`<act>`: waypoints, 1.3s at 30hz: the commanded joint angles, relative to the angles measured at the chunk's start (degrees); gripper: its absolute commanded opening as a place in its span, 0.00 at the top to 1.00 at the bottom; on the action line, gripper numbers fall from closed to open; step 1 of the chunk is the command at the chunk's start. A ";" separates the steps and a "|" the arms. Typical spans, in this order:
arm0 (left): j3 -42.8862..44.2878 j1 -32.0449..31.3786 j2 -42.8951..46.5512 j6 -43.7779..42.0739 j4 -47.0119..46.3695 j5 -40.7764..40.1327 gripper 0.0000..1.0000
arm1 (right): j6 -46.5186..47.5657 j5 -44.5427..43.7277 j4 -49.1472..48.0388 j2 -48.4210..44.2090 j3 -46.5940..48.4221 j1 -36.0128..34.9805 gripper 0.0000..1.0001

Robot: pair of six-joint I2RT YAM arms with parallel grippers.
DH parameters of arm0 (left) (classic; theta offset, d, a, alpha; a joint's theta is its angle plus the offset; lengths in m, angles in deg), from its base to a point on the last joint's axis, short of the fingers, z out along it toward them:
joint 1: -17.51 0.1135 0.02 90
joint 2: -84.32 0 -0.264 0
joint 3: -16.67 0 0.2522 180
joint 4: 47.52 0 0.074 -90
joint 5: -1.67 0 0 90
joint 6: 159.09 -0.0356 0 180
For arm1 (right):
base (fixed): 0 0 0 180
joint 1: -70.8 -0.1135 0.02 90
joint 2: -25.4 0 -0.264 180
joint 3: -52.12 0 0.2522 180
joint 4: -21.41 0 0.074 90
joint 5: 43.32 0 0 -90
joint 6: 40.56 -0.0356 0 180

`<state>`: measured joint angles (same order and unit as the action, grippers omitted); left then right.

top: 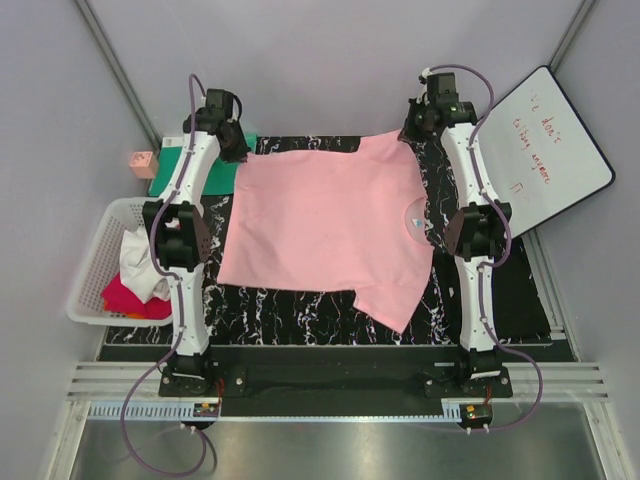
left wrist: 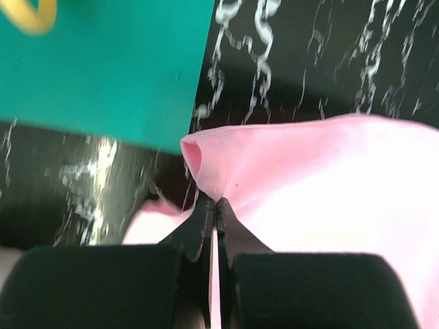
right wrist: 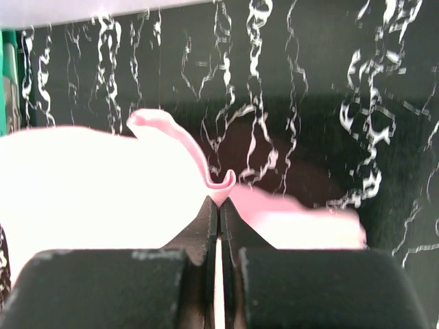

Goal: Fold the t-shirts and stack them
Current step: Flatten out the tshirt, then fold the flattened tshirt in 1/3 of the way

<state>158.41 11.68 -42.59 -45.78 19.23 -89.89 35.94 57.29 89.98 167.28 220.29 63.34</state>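
Left claw (left wrist: pixel 217 205) is pinched fully shut on a raised fold of the light pink t-shirt (top: pixel 320 220) at its upper-left corner. Right claw (right wrist: pixel 219 202) is likewise shut on the curled edge at upper right. Judgement: the paired far-edge grips hold the cloth's far edge raised above the counter (top: pixel 300 312), ready for a fold. Both arms stretch from frame bottom toward top. White t-shirt (top: pixel 140 265) and magenta-red t-shirt (top: pixel 125 297) sit in the basket (top: pixel 95 270), lower left.

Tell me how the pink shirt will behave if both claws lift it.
Probably floppy: the pink shirt curls limply where the left claw and right claw pinch it. Likely sags between them, with only its far edge held.
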 commanded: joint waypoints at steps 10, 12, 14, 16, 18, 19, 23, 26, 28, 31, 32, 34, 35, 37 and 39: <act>-8.16 2.22 0.34 -4.06 -2.46 2.35 1.00 | 0.67 8.10 -3.92 -6.25 -16.91 0.78 1.00; -10.81 2.48 1.40 -4.06 -2.54 1.92 1.00 | 0.49 8.46 -4.01 -8.11 -21.23 0.78 1.00; -13.89 2.57 1.93 -4.15 -2.37 1.91 1.00 | -0.04 8.37 -4.00 -10.48 -26.69 0.78 1.00; -15.91 2.75 2.46 -3.98 -1.93 1.65 1.00 | -0.82 8.20 -3.92 -12.85 -31.24 0.70 1.00; -16.27 3.01 1.94 -3.36 -0.36 1.74 1.00 | -1.53 7.93 -4.01 -14.61 -34.07 0.79 1.00; -15.58 3.10 1.67 -3.19 0.52 0.26 1.00 | -2.40 8.37 -4.01 -16.18 -36.44 0.78 1.00; -12.85 3.71 -0.52 -2.66 4.92 -1.51 1.00 | -4.08 9.42 -4.09 -20.50 -41.20 0.79 1.00; -10.74 4.24 -2.90 -2.74 8.43 -2.48 1.00 | -4.78 9.08 -4.09 -23.66 -45.06 0.78 1.00; -9.69 4.51 -4.92 -2.83 10.81 -2.30 0.87 | -5.05 8.64 -3.92 -25.24 -49.00 0.78 1.00; -9.24 4.95 -6.59 -1.78 14.06 -3.44 0.34 | -4.70 8.02 -2.43 -25.17 -54.01 0.78 1.00; -9.68 4.95 -6.42 -1.26 14.42 -4.14 0.24 | -4.35 8.02 -1.81 -24.90 -54.99 0.78 0.96; -11.78 4.95 -4.32 -0.46 14.07 -4.59 0.01 | -4.08 7.41 0.29 -24.03 -56.49 0.78 0.64; -12.49 4.95 -3.44 -0.37 13.55 -4.24 0.01 | -3.82 6.71 1.26 -23.85 -56.50 0.87 0.38; -14.94 4.86 -0.01 -0.28 11.53 -3.54 0.01 | -3.21 6.27 1.71 -24.89 -56.41 0.87 0.19; -16.36 4.86 3.40 -0.63 9.16 -2.75 0.01 | -2.76 5.91 1.44 -26.04 -55.45 0.87 0.00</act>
<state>144.46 15.99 -47.14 -46.54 30.01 -92.21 31.88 64.52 90.00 143.63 163.24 64.17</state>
